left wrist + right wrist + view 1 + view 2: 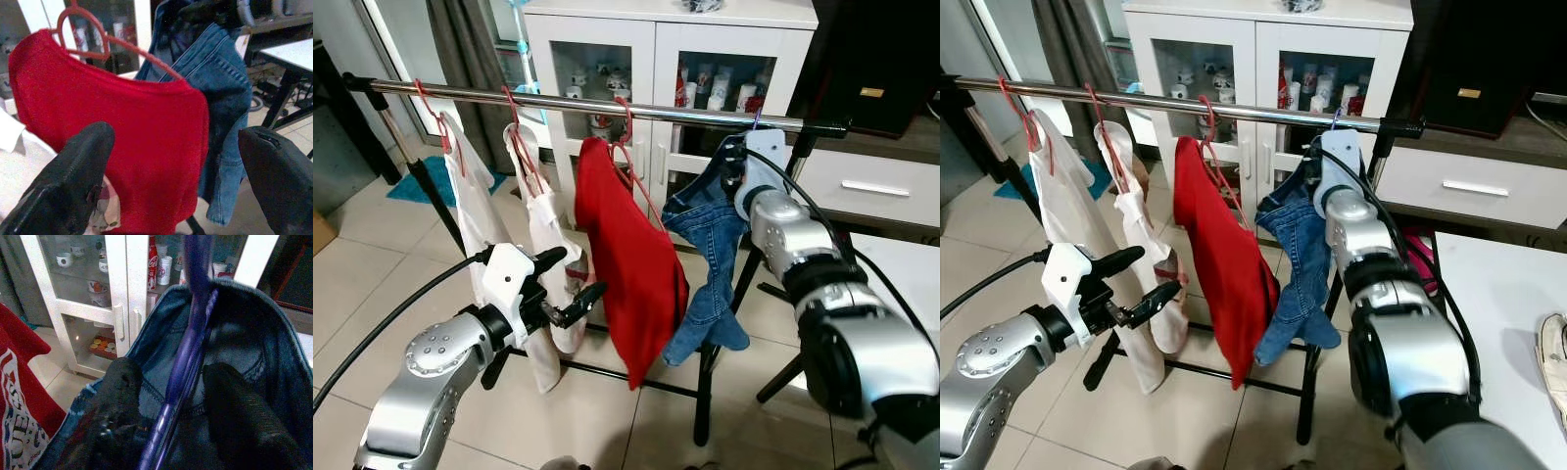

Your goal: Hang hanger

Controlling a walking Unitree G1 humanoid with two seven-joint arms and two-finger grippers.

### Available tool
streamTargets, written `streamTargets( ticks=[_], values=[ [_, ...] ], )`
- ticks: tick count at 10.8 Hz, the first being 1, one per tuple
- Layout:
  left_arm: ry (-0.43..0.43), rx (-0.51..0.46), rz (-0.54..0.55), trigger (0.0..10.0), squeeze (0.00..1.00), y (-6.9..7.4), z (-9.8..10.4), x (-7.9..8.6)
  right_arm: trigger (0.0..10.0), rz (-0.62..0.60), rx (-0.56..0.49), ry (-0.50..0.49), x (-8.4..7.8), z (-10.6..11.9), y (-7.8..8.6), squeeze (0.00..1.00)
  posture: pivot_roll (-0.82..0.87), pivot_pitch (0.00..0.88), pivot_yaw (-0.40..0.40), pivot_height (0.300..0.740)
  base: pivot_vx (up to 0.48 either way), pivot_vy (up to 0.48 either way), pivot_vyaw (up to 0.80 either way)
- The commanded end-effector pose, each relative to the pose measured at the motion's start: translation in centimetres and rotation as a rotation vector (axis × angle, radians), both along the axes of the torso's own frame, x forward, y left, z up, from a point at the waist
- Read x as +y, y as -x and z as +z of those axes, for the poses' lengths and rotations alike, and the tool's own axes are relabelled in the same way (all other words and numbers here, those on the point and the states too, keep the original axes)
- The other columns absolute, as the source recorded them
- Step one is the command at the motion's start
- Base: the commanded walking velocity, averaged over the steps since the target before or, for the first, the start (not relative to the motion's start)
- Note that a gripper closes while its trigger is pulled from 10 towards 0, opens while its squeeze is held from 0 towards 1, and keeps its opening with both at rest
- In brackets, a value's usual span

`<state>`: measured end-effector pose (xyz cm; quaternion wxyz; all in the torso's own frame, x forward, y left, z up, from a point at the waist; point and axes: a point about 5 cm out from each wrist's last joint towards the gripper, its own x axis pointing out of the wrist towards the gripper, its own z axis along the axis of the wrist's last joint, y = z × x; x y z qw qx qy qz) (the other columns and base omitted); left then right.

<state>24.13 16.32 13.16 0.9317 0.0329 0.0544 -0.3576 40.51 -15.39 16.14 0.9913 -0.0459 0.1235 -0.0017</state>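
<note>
- right gripper (168, 396): raised just under the clothes rail (607, 105), fingers (122, 382) set on either side of the purple hanger (188, 352); whether they press on it cannot be told.
- purple hanger: carries the blue jeans (710, 255); its hook (756, 119) reaches the rail near the rail's right end.
- left gripper (570, 284): held low in front of the rail, fingers (73, 176) spread apart and released, grasping nothing, pointed toward the red garment (631, 264).
- red garment: hangs from a red hanger (626, 132) on the rail, just left of the jeans.
- two white garments (475, 211): hang on red hangers further left along the rail.
- white cabinet (656, 59): stands behind the rail, with glass doors and cups and bottles inside.
- white bench (1503, 294): stands to the right of the rail, beyond the right arm.
- tiled floor (372, 284): lies under the rail.
</note>
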Motion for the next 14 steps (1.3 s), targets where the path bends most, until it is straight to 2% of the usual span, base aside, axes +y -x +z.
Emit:
streamTargets(
  ticks=[1, 9, 11, 12, 13, 14],
  values=[
    [0.013, -0.013, -0.031, 10.0, 0.65, 0.3, 0.4, -0.2, 0.0, 0.001, -0.019, -0.002, 0.1, 0.6, -0.2, 0.0, 0.07, 0.0, 0.024, 0.74, 0.0, 0.0, 0.0],
    [0.015, -0.029, -0.051, 10.0, 0.65, 0.2, 0.7, -0.4, 0.0, -0.004, -0.024, -0.007, 0.0, 0.4, -0.2, 0.0, 0.07, 0.0, 0.03, 0.74, 0.0, 0.0, 0.0],
    [0.037, -0.073, 0.007, 10.0, 0.65, -0.6, 1.3, -0.4, 0.0, 0.034, -0.086, 0.009, -0.1, 1.5, -0.5, 0.0, 0.07, 0.0, 0.022, 0.74, 0.0, 0.0, 0.0],
    [0.05, -0.077, 0.034, 10.0, 0.65, -1.1, 1.5, -0.8, 0.0, 0.069, -0.15, 0.031, -0.3, 2.2, -0.4, 0.0, 0.06, 0.0, 0.023, 0.74, 0.0, 0.0, 0.0],
    [0.028, -0.024, 0.076, 10.0, 0.64, -1.6, 0.7, -0.9, 0.0, 0.097, -0.215, 0.024, -0.5, 2.8, -0.2, 0.0, 0.04, 0.0, 0.029, 0.74, 0.0, 0.0, 0.0],
    [0.025, -0.011, 0.079, 10.0, 0.64, -1.7, 0.5, -1.1, 0.0, 0.11, -0.237, 0.029, -0.5, 3.0, -0.1, 0.0, 0.04, 0.0, 0.033, 0.74, 0.0, 0.0, 0.0]
  ],
)
